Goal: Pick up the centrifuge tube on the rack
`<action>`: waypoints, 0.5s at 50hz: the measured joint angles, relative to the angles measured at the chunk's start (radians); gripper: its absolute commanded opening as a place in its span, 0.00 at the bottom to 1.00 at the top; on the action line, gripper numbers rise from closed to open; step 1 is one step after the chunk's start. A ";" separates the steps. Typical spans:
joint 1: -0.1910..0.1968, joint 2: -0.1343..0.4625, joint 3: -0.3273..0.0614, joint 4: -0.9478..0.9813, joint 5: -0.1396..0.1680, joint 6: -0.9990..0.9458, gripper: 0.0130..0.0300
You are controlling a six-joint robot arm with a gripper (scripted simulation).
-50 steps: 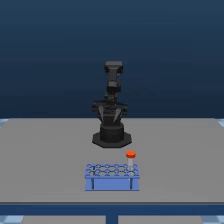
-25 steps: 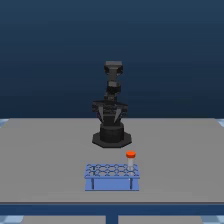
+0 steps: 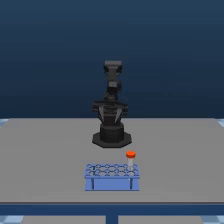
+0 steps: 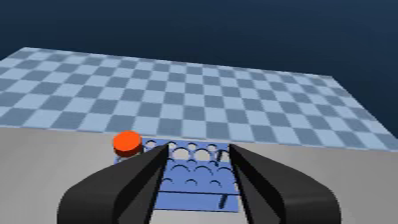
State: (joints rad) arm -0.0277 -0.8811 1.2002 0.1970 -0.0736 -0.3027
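no brand, label or writing can be read on any item in either view.

exterior view, taken from its left to its right: the grey table (image 3: 45,150) runs the full width of the frame. the rack (image 3: 112,176), light blue with a grid of round holes and thin legs, stands near the table's front edge, roughly central. the centrifuge tube (image 3: 130,159) stands upright in a hole at the rack's far corner on the exterior view's right, its orange-red cap above the rack top and the whitish body below it (the tapered tip cannot be made out). behind the rack, well apart from it, the robot arm (image 3: 112,107) rises from a dark octagonal base; the arm is folded upright over that base, its uppermost segment standing above the rest. the gripper itself can be picked out in this view, low on the folded arm, just above the base.

wrist view: the gripper (image 4: 197,151) shows two dark fingers (image 4: 142,177) with a plain gap between them, so the jaws stand apart and hold nothing. the rack (image 4: 191,172) is seen through that gap and below it. the tube's orange-red cap (image 4: 127,142) sits just beside one finger's outer edge, outside the gap, not touching either finger as far as can be judged. beyond the table edge lies a blue checkered floor (image 4: 213,100).
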 measured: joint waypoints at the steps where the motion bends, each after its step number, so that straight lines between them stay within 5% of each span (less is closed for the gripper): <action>1: 0.001 0.001 0.000 0.012 -0.001 -0.013 1.00; 25: 0.045 0.039 -0.012 0.373 -0.028 -0.344 1.00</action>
State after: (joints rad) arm 0.0174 -0.8425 1.1882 0.5700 -0.1016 -0.6464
